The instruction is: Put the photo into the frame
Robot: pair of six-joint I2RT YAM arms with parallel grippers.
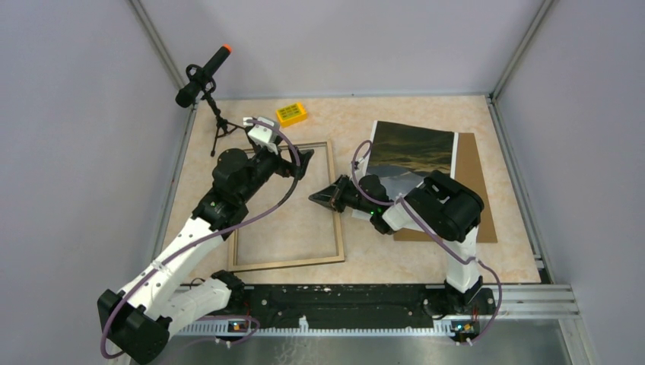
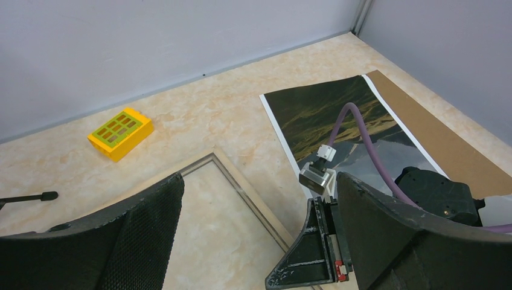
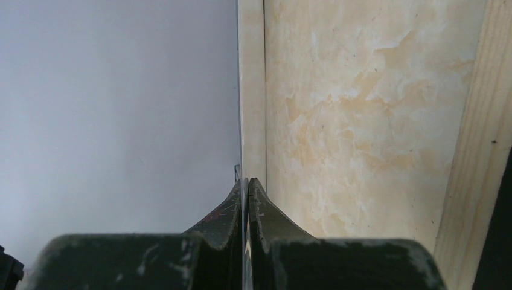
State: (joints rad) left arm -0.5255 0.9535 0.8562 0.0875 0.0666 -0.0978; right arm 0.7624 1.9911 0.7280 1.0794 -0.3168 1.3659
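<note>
Frame (image 1: pixel 289 263) overhead, right jaws pressed together wrist-view

The frame (image 1: pixel 289 263) shows pale bare wood, matt and faintly grained, and the table (image 1: pixel 365 125) is smooth beige marbled laminate with a soft sheen. The photo (image 1: pixel 411 148) is thin paper, seemingly satin rather than glossy, though the light makes that hard to judge. The board (image 1: pixel 465 152) is dull, flat brown hardboard, and the block (image 1: pixel 291 114) is bright yellow moulded plastic.

Marbled table (image 1: pixel 357 125): wooden frame (image 1: pixel 285 263), yellow block (image 1: pixel 291 114), brown board (image 1: pixel 476 175), apparently mic tripod (image 1: pixel 220 134).
</note>
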